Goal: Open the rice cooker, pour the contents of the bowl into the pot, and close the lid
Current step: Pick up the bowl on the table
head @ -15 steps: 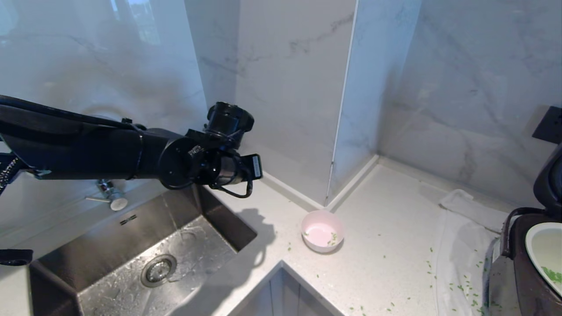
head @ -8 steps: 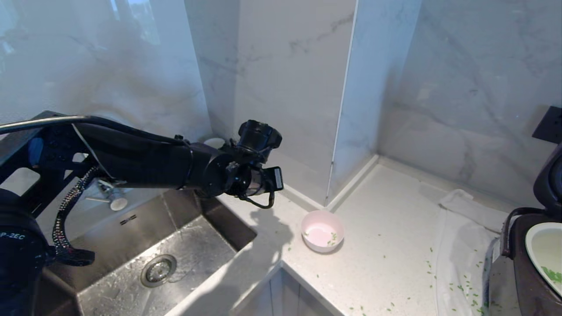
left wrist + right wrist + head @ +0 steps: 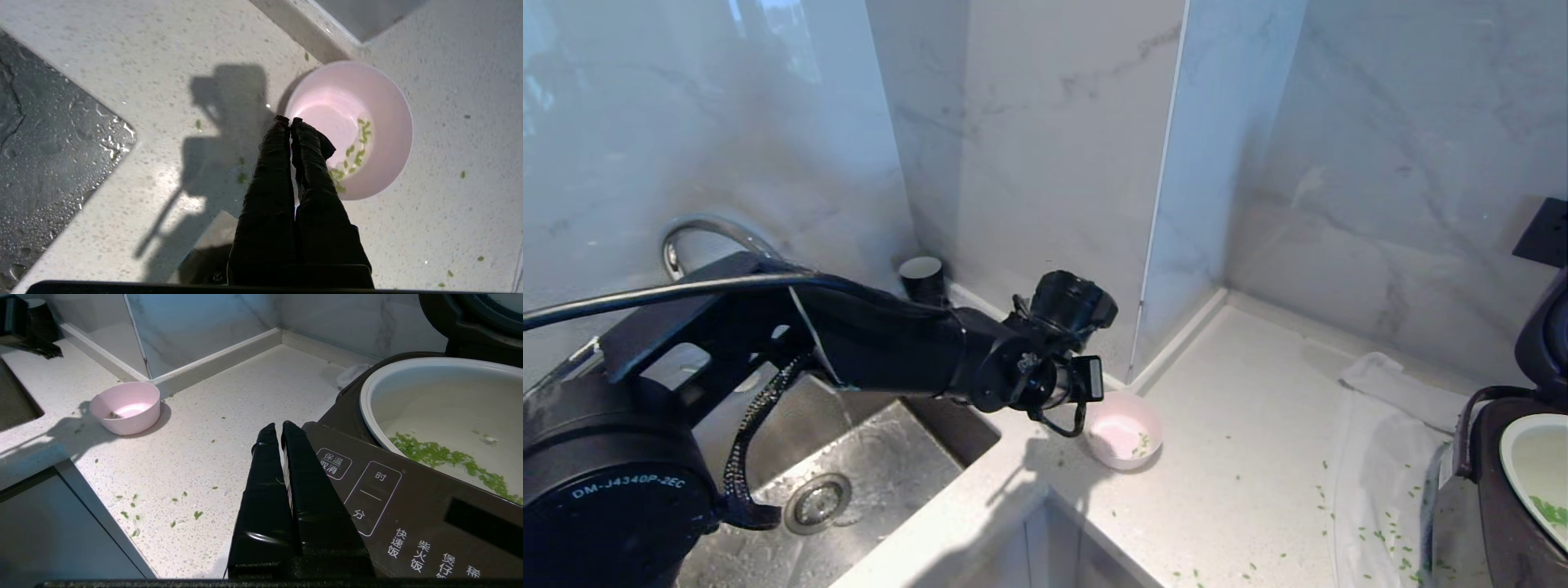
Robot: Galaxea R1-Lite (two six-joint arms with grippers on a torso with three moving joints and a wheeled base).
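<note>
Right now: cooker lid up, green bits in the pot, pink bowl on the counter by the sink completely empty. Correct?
Not quite. The bowl is not empty: the left wrist view shows a few green bits left inside it. The rest holds: lid up, green bits in the pot, bowl on the counter by the sink.

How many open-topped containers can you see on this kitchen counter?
3: the pink bowl near the counter's inner corner, a black cup against the wall behind the sink, and the cooker's pot at the right. Others may be hidden.

Bowl (image 3: 1123, 429) left of rice cooker (image 3: 1499, 498)
</note>
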